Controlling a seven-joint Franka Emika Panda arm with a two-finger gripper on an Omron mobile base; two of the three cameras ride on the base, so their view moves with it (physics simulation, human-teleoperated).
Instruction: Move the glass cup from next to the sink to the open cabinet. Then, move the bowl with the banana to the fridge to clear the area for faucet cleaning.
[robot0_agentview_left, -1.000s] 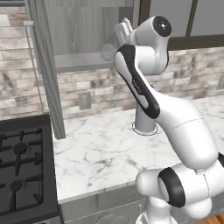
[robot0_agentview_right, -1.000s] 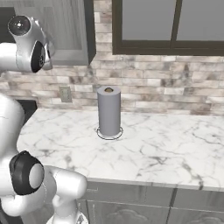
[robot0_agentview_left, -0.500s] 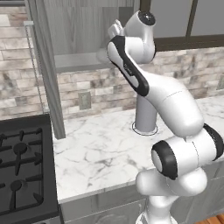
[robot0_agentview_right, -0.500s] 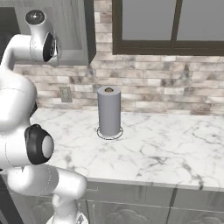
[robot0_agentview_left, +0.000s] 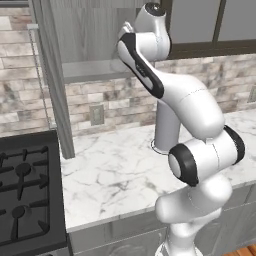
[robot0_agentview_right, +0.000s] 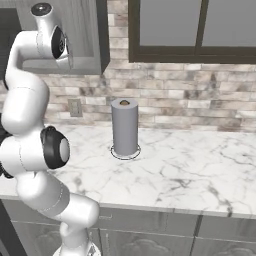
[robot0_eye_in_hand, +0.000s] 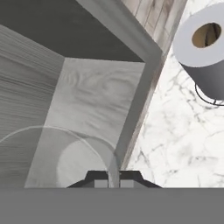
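Observation:
In the hand view the clear glass cup (robot0_eye_in_hand: 65, 153) curves up from the bottom, with its rim wall running between my two dark fingertips. My gripper (robot0_eye_in_hand: 113, 177) is shut on that rim. The cup hangs inside the open cabinet, just above its pale wooden shelf floor (robot0_eye_in_hand: 100, 96). In the left base view my arm reaches up to the cabinet shelf (robot0_agentview_left: 90, 70), and its upper link hides the hand and the cup. The right base view has the wrist up at the cabinet opening (robot0_agentview_right: 80, 60).
A grey paper towel roll (robot0_agentview_right: 124, 127) stands on the marble counter (robot0_agentview_right: 190, 165) below the cabinet, also visible as the roll (robot0_eye_in_hand: 205, 52). The open cabinet door (robot0_agentview_left: 50, 75) hangs to the left. A black stove (robot0_agentview_left: 25, 190) lies at the far left, and a dark-framed window (robot0_agentview_right: 200, 25) is on the right.
My arm has swung left and up a little, carrying the glass cup from in front of the cabinet into its opening over the shelf. The paper towel roll has stayed put.

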